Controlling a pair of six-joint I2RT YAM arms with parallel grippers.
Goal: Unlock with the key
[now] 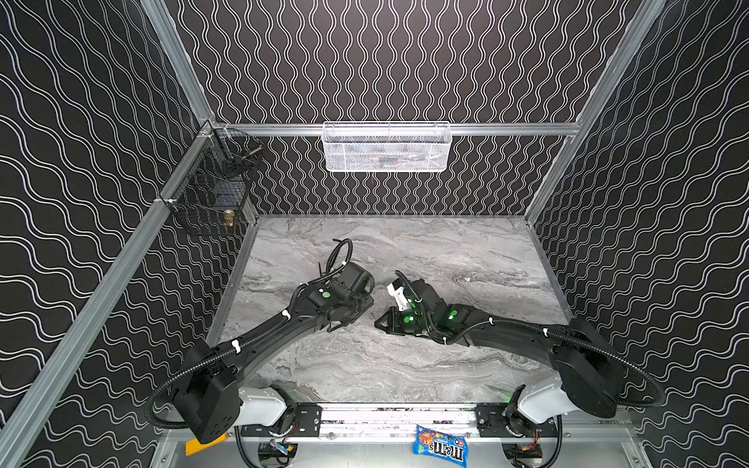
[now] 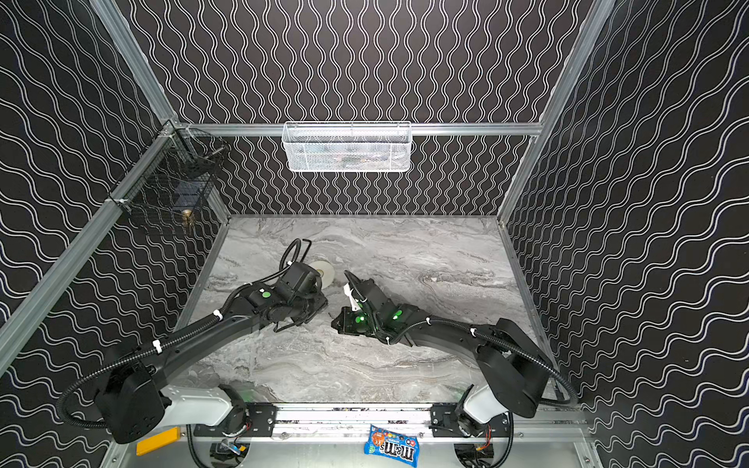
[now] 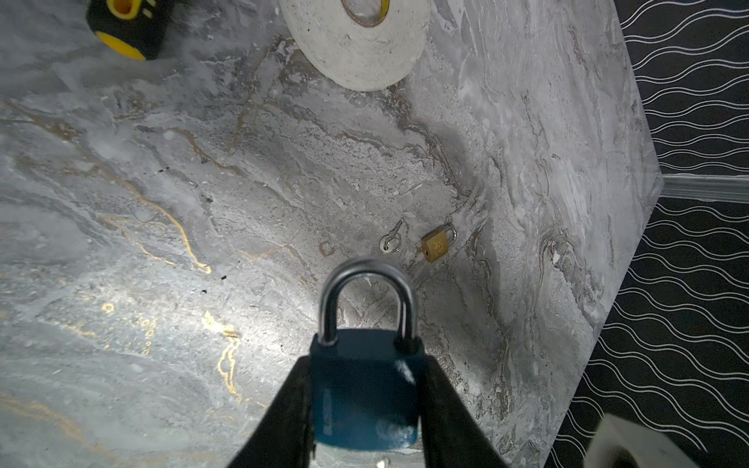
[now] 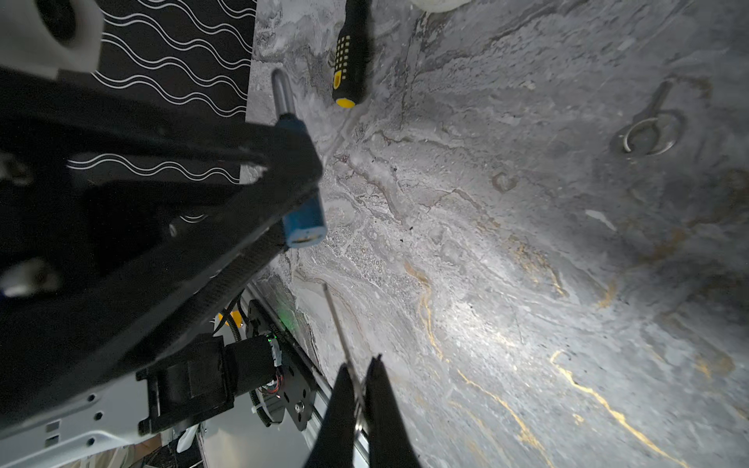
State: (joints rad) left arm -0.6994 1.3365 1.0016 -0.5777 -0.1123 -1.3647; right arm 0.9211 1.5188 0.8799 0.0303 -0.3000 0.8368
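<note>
A blue padlock with a steel shackle is clamped by its sides between the fingers of my left gripper, held above the marble table. In the right wrist view the padlock's underside faces my right gripper. That gripper is shut on a thin silver key, seen edge-on. The key's tip points toward the padlock's underside and stops a short gap away. In a top view the left gripper and the right gripper face each other at the table's middle; padlock and key are hidden there.
A small brass padlock and a second key on a ring lie on the table. A roll of white tape and a black-and-yellow screwdriver lie nearby. A white mesh basket and a black wire basket hang on the walls.
</note>
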